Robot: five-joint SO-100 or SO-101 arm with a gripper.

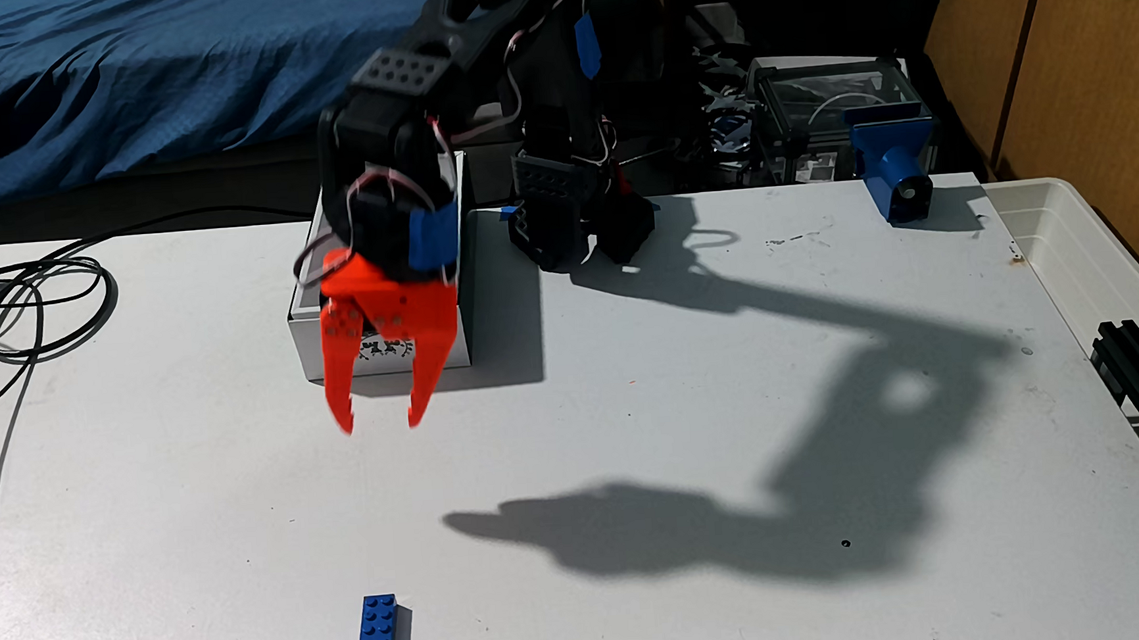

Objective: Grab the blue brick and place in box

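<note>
Cables [39, 304] are lying coiled at the left edge of the white worktop [629, 439], trailing off toward the near left corner. Moving right, the blue brick [380, 629] is lying studs-up near the front edge, left of centre, well apart from everything else. Above it and farther back, the orange gripper [381, 420] is hanging in the air with its jaws spread apart and gripping nothing, fingertips pointing down; it is slightly blurred. Directly behind the gripper, the box [308, 343] is sitting at the rear edge with its dark emblem facing forward, partly covered by the gripper. The black arm [547, 225] is standing at the rear edge just right of the box, casting a long shadow [736, 522] toward the right. A blue printed bracket [893, 170] is resting at the rear right corner. A translucent tub [1097, 260] is sitting along the right edge.
</note>
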